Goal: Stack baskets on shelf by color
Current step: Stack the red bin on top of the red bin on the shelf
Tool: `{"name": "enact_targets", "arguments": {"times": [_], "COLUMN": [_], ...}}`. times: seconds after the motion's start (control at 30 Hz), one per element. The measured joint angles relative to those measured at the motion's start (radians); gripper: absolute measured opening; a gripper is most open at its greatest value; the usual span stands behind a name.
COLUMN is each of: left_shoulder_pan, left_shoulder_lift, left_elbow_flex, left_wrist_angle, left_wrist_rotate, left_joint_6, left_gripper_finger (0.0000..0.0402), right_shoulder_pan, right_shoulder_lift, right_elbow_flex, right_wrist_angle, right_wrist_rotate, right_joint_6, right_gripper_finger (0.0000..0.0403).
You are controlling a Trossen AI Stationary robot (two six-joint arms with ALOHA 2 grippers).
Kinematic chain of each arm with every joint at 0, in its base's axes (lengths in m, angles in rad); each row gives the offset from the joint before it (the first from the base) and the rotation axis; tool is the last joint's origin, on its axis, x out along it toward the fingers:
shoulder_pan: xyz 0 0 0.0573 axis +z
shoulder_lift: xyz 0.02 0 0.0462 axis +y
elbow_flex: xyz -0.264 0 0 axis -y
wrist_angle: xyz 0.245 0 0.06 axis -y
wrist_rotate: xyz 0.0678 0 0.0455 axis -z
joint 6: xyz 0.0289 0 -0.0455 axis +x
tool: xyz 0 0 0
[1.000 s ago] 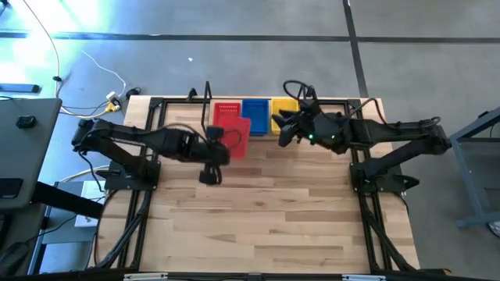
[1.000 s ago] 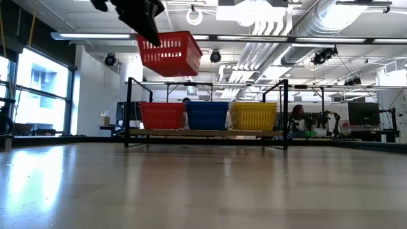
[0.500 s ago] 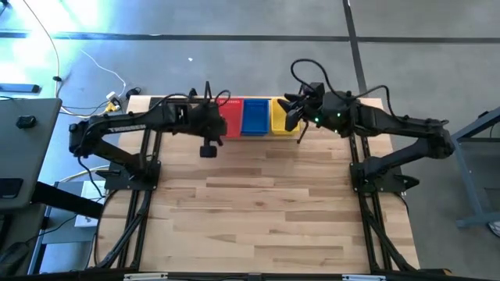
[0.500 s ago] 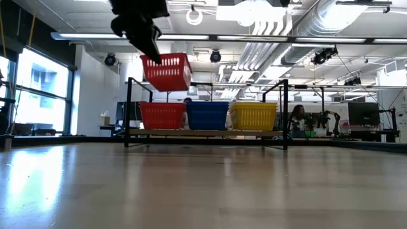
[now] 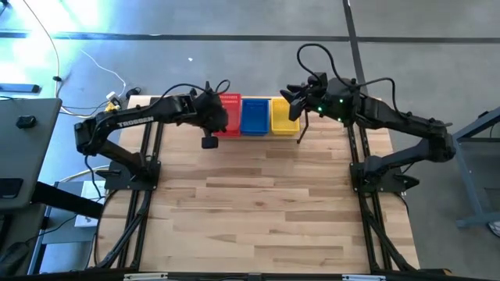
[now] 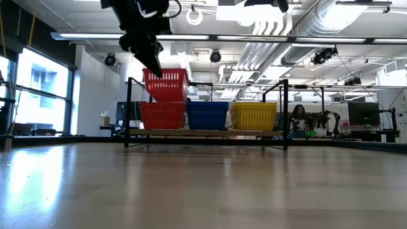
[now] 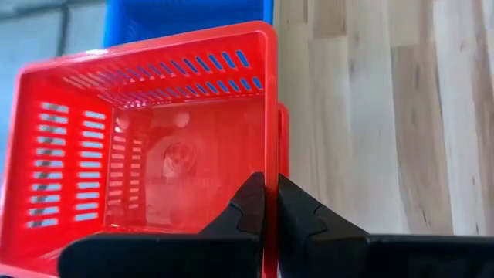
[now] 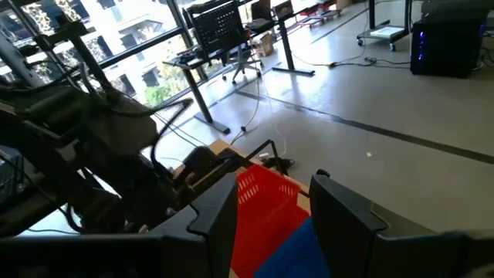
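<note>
My left gripper is shut on a red basket and holds it just above another red basket at the left end of the shelf. A blue basket and a yellow basket stand beside it on the shelf's board. My right gripper hangs open above the shelf's right end, near the yellow basket, with nothing between its fingers. My left gripper pinches the red basket's near wall at its rim, one finger inside the basket and one outside. The fingers slant down from the table's left and lie along that wall. The basket is lifted clear and slightly tilted over the lower red basket.
Black wire posts stand at the shelf's ends. The wooden tabletop in front of the shelf is bare. Black arm frames run along both table sides. Beyond the table lies a room with desks and a person far behind.
My left gripper has carried the red basket from over the tabletop toward the far edge, to a place over the red basket on the shelf; the basket has sunk and turned more level. My right gripper has drawn back toward the table's far right, staying open.
</note>
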Motion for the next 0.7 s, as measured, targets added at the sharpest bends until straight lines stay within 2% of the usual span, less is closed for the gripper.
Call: {"name": "enact_targets", "arguments": {"times": [0.17, 0.3, 0.7], "left_shoulder_pan": [0.007, 0.007, 0.038], "left_shoulder_lift": [0.044, 0.077, 0.147], "left_elbow_flex": [-0.001, -0.001, -0.001], "left_wrist_angle": [0.008, 0.03, 0.024], "left_wrist_rotate": [-0.009, -0.054, -0.06], "left_joint_6": [0.001, 0.002, 0.011], "left_gripper_finger": [0.0001, 0.0001, 0.0004], "right_shoulder_pan": [-0.04, -0.065, -0.092], "right_shoulder_lift": [0.0, 0.0, 0.0], "right_elbow_flex": [0.0, 0.0, 0.0], "right_wrist_angle": [0.0, -0.001, -0.003], "right_wrist_rotate": [-0.05, -0.088, -0.122], "right_joint_6": [0.0, 0.0, -0.022], "right_gripper_finger": [0.0146, 0.0146, 0.0146]}}
